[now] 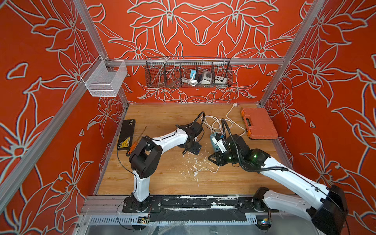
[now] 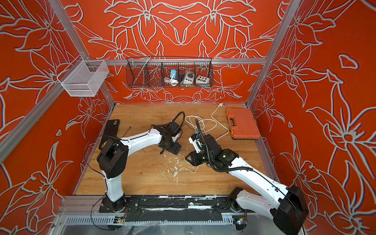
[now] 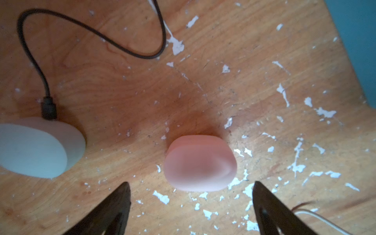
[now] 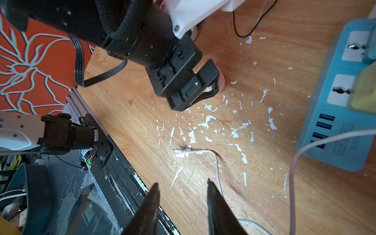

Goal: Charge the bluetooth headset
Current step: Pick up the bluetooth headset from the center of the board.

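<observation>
While the left tool (image 3: 191,183) hangs spread wide and empty over the pink headset case (image 3: 200,164) mid-way across the table (image 3: 122,91), the right tool (image 4: 182,182) stands parted, grasping nothing, above the white cable plug (image 4: 180,151), which lies at about five o'clock from the left tool in both top views.

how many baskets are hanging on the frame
2: a white mesh basket at the left rear corner, and a black wire basket on the back rail. None looks hidden.
</observation>
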Motion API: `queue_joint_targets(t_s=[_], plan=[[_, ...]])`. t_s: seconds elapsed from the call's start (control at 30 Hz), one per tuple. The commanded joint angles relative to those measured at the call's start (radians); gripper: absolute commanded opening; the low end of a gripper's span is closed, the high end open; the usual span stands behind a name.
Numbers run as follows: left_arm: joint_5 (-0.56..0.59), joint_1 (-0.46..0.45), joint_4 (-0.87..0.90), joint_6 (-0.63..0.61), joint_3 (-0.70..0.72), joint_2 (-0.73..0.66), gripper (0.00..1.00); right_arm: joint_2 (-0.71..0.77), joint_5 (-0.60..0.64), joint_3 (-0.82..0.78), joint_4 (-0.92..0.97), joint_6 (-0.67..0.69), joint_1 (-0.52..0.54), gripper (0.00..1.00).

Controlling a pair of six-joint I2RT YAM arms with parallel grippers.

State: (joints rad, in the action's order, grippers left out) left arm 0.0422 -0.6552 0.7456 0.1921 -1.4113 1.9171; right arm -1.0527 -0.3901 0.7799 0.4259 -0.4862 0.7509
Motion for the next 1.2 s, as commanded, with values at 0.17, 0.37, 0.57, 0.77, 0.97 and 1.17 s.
queue_joint_targets(t_s=[0.17,0.37,0.57,0.77,0.97,1.17], plan=[[0.006,0.003,0.031,0.026,-0.056,0.094,0.88,0.007,0.011,-0.018,-0.034,-0.023,-0.001,0.38],[0.009,0.003,0.029,0.038,-0.059,0.13,0.81,0.017,0.018,-0.023,-0.039,-0.028,-0.001,0.38],[-0.004,0.003,0.037,0.039,-0.048,0.139,0.64,0.021,0.025,-0.037,-0.042,-0.029,-0.001,0.38],[-0.022,0.025,0.049,0.052,-0.031,0.066,0.53,0.004,0.018,-0.027,0.005,0.04,0.001,0.38],[-0.033,0.078,0.054,0.065,0.064,-0.168,0.53,-0.022,0.081,0.02,0.108,0.147,0.017,0.45],[-0.115,0.169,0.047,0.11,0.226,-0.456,0.53,-0.064,0.118,0.076,0.17,0.31,0.039,0.53]])
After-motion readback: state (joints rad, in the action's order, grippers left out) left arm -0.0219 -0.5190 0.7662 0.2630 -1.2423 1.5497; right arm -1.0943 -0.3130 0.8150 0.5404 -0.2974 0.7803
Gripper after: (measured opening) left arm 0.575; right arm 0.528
